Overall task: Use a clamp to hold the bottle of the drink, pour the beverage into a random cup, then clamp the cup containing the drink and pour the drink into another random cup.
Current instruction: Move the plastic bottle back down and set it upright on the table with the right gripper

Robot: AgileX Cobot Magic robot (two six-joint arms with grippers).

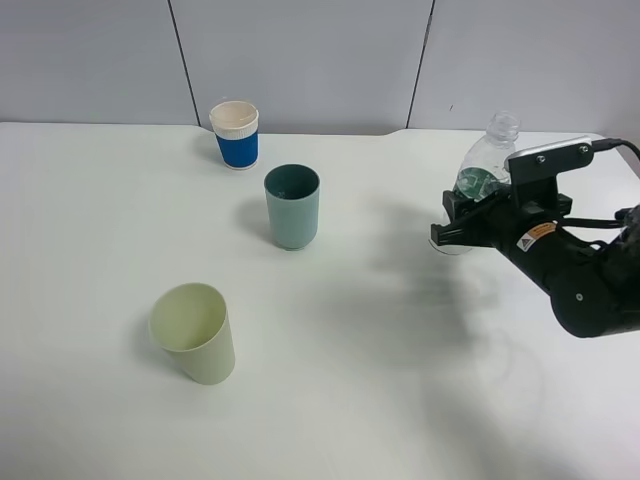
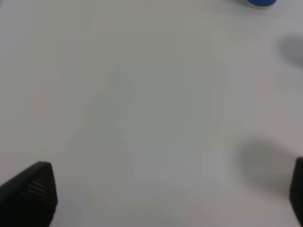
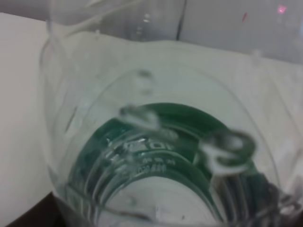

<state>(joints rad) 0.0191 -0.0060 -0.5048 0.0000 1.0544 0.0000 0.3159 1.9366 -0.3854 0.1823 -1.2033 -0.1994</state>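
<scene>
A clear plastic bottle with a green label stands at the right of the table, its cap off. My right gripper is closed around its lower body. In the right wrist view the bottle fills the frame, with clear liquid and green label showing. Three cups stand at the left: a blue cup with a white rim at the back, a teal cup in the middle, and a pale green cup nearest the front. All look empty. My left gripper is open over bare table and out of the high view.
The white table ends at a grey wall behind. A cable runs from the right arm at the right edge. The blue cup's base shows at the edge of the left wrist view.
</scene>
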